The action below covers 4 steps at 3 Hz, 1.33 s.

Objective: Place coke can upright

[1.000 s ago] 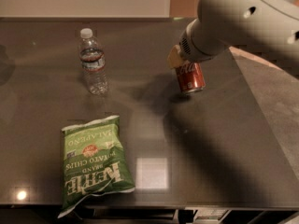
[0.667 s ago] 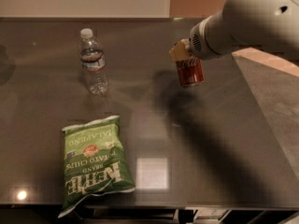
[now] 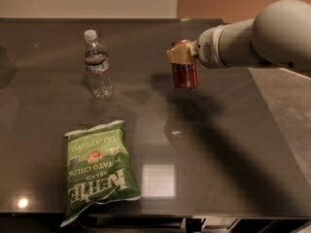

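The coke can (image 3: 185,75) is a small red can with a silver top. It is held upright above the right middle of the dark table (image 3: 223,144). My gripper (image 3: 181,55) reaches in from the right on a thick white arm (image 3: 252,38). Its tan fingers (image 3: 179,56) are closed around the can's upper part. The can's base hangs just above the table.
A clear plastic water bottle (image 3: 97,64) with a white cap stands upright at the back left. A green chip bag (image 3: 97,171) lies flat near the front left edge. The table's right edge (image 3: 277,125) runs diagonally beside a grey floor.
The arm has turned and now reaches in more level from the right. The can has gone from tilted to upright and shifted slightly left, still in the gripper.
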Tool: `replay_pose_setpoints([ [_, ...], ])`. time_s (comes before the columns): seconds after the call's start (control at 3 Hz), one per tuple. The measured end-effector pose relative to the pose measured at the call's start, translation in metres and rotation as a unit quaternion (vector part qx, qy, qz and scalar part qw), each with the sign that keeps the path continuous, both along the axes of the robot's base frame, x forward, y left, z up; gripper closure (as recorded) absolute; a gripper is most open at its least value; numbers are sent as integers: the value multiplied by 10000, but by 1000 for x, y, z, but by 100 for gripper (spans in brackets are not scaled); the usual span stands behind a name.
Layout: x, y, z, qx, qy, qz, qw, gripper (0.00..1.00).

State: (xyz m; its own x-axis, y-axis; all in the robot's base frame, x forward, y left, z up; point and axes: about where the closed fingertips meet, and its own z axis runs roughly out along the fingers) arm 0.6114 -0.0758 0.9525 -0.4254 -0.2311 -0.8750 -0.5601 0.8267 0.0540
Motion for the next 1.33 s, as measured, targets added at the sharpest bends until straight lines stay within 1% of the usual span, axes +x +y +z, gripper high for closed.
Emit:
replay_pose_setpoints([
  [0.33,-7,7,-8,85,-430,361,9984,100],
  [0.67,-9,3,-17,-94,-944,630,9935,100],
  [1.0,-9,-5,-21,-287,-1447,922,9848,100],
  [1.33,-7,-14,-21,-261,-1781,1148,9769,100],
])
